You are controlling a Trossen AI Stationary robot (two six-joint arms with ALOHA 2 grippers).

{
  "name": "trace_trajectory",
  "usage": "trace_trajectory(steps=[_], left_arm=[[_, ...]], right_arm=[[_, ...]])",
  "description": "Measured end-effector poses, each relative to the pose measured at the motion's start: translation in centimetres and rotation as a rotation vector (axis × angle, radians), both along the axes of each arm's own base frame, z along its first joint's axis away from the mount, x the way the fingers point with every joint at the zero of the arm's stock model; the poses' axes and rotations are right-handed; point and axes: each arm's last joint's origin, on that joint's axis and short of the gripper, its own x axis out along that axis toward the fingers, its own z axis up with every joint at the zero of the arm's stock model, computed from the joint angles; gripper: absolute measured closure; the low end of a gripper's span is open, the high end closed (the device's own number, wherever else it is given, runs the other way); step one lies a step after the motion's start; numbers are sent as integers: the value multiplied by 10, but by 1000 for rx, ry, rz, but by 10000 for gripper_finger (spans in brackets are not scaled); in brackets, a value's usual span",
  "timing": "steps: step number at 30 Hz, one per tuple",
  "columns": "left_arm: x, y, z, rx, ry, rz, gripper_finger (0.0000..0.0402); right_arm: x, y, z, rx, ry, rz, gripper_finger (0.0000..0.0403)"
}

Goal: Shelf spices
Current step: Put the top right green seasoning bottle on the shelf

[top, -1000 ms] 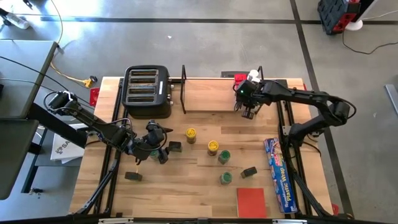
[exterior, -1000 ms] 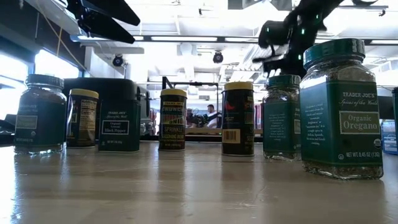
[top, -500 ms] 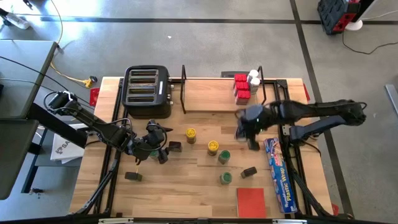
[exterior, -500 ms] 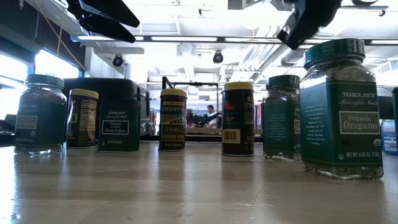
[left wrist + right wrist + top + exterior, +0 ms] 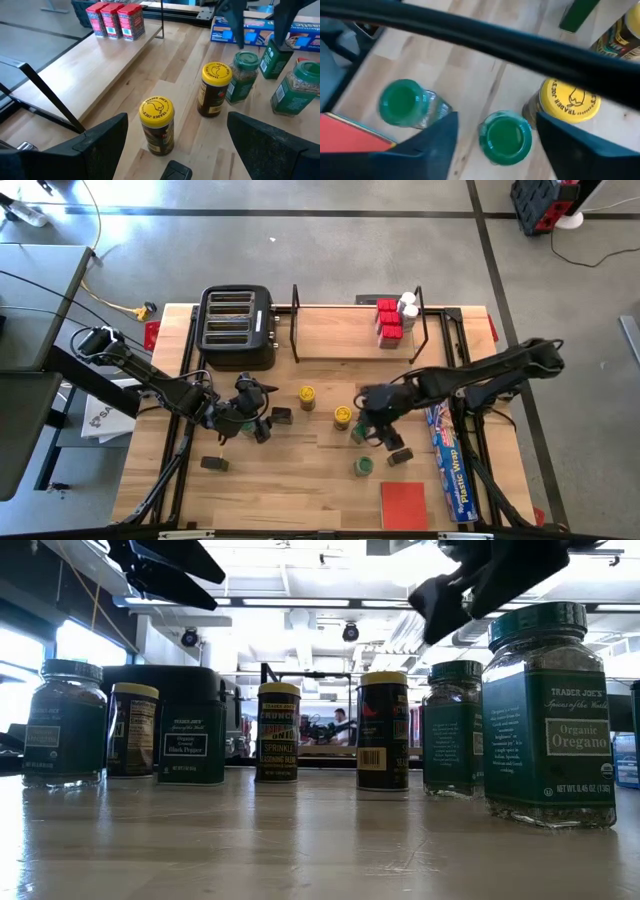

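Pale matt wood table (image 5: 300, 470), glossy black toaster (image 5: 237, 327), clear glass spice jars (image 5: 549, 715), thin black wire-framed shelf (image 5: 350, 330)

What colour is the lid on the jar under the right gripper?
Green lid, seen best in the right wrist view.

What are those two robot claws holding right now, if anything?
Nothing. The right gripper hangs open above a green-lidded jar; the left gripper waits open and empty.

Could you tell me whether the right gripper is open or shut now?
Open: the right gripper has its two dark fingers spread apart, straddling a green-lidded glass spice jar below, gripping nothing.
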Motion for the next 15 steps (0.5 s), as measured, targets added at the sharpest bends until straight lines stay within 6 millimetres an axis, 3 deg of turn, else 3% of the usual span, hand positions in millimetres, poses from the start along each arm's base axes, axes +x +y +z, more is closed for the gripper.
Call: trace_trajectory(steps=[6,11,15], left_arm=[[0,0,0,-10,-2,3,64],[0,0,0,-19,-5,6,64],[0,0,0,-20,-4,3,64]], right_arm=[[11,1,-16,-88,84,72,62],[14,0,-24,-175,108,83,62],[15,1,-26,-182,105,100,85]])
